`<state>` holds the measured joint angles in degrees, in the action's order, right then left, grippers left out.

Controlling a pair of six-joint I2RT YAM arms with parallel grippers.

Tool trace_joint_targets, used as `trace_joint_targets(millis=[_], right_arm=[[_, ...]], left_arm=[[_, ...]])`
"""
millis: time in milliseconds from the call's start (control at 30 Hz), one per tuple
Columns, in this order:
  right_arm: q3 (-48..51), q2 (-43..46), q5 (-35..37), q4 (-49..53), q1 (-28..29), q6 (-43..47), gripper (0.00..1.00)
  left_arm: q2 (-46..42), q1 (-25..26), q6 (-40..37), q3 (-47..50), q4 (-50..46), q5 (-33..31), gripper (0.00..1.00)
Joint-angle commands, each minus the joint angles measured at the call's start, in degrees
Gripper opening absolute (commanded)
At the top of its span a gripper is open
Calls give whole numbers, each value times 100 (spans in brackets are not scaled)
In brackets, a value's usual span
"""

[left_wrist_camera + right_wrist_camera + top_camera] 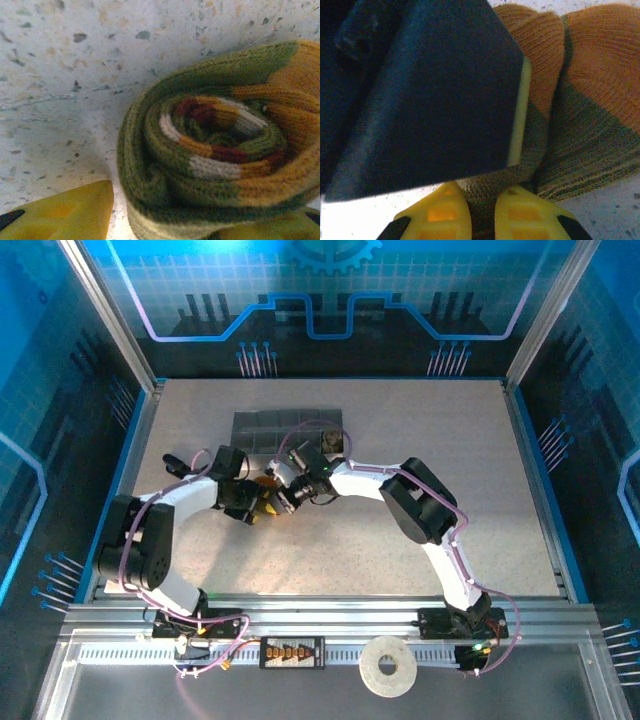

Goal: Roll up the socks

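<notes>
From above, both arms reach inward and meet near the middle of the desk (420,540), just in front of the grey tray (265,428). The left arm bends at the elbow and turns its wrist to the right. The right arm folds sharply and stretches its forearm leftwards. The left tool (262,510) and the right tool (288,494) sit almost touching over the olive sock (267,483). The beige-brown sock (332,443) lies bundled at the tray's right end; we cannot tell which compartment.

At the left wrist, the olive sock (215,145) is a tight spiral on the speckled desk (75,75), showing cream, orange and dark red bands. The left tool (170,227) straddles it, one yellow finger (65,215) just beside the roll. It is not pinching yet.

At the right wrist, the right tool (481,220) is clenched on a fold of the olive sock (600,100), beside its orange end. A dark block (435,100) stands on the left.
</notes>
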<state>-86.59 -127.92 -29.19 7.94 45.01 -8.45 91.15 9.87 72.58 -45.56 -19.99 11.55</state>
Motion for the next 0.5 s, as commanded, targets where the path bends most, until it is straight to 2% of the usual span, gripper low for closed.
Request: trace_joint_targets(millis=[0,67,200,267,400,467], right_arm=[[415,-699,-75,1719,183,-168,0],[422,-671,-117,1702,183,-218,0],[557,-407,90,1522,210,-113,0],[868,-66,320,1134,279,82,7],[2118,1165,939,-518,444,627,28],[2835,1842,1386,-1379,556,1000,36]], left_arm=[[686,142,122,230,-1220,-633,51],[884,256,57,45,-1562,-753,46],[1273,546,23,-84,-2091,-716,30],[1305,586,118,119,-2079,-584,20],[1167,593,133,535,-1981,-402,0],[1122,603,90,655,-2062,-339,0]])
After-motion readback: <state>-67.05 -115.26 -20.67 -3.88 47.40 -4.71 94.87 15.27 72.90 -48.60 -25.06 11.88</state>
